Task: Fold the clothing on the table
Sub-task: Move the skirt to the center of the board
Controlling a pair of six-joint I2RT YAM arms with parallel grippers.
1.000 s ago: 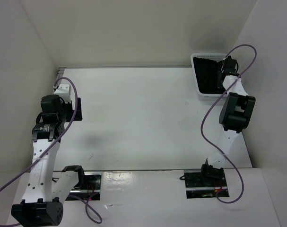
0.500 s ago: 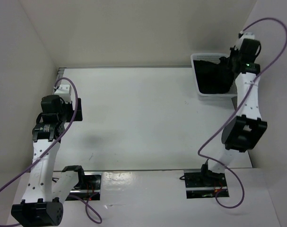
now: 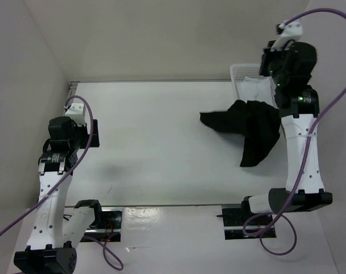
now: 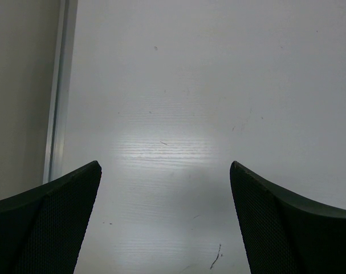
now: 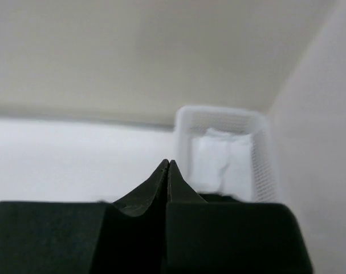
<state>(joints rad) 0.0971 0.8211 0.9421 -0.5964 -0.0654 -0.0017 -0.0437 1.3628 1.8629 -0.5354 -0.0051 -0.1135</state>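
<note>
At the far right corner, the white mesh basket (image 3: pixel 236 71) held a white cloth (image 3: pixel 255 88). Just beside it, the black clothing (image 3: pixel 255 128) lay over the table's (image 3: pixel 155 125) right side, clear of the right gripper's (image 5: pixel 168 171) closed jaws. At the left, the left gripper (image 4: pixel 164 165) hovered over bare tabletop with its jaws spread wide.

The clothing (image 3: pixel 255 128) just beside the basket (image 3: pixel 236 74) is soft, matt black cloth falling in limp folds, and the basket itself is white plastic mesh with a smooth, lightly creased white cloth (image 3: pixel 257 88) inside it. The table (image 3: pixel 161 142) running out from the basket is a smooth white top with a faint satin sheen and a few fine scuffs, and the rail (image 3: pixel 150 81) leading away from the basket is dull grey metal. Well apart from the basket, the fingers (image 4: pixel 53 222) of the left gripper (image 4: pixel 164 165) are matt black with a fine dotted grain.
</note>
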